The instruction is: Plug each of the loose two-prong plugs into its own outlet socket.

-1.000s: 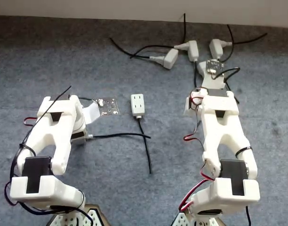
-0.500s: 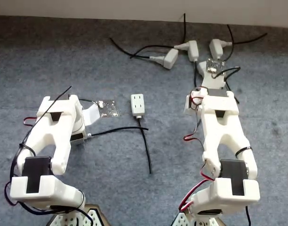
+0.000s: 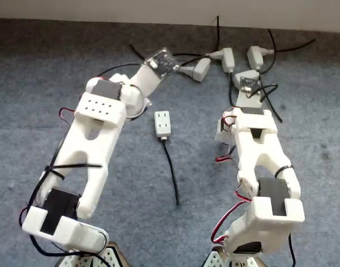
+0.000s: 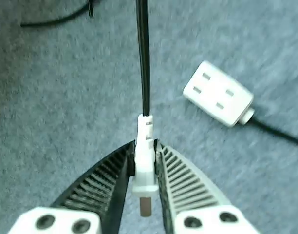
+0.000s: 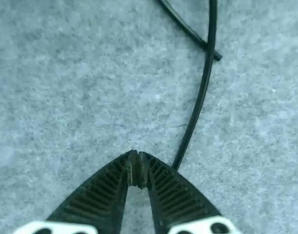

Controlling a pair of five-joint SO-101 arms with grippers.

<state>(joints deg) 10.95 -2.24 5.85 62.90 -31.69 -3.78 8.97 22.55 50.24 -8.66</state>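
Left end effector (image 4: pixel 144 150), clamped on a plug (image 4: pixel 143 168), has swung in near the outlet (image 4: pixel 218 99), so insertion looks next. Right end effector (image 5: pixel 138 168), pressed together and empty, hangs right of the outlet.

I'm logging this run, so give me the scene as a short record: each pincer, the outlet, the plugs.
left pincer: shut on a white plug
right pincer: shut, empty, over the carpet, beside a black cord
outlet: flat on the carpet between the arms, sockets empty
far plugs: four, lying loose beyond the outlet, none plugged in
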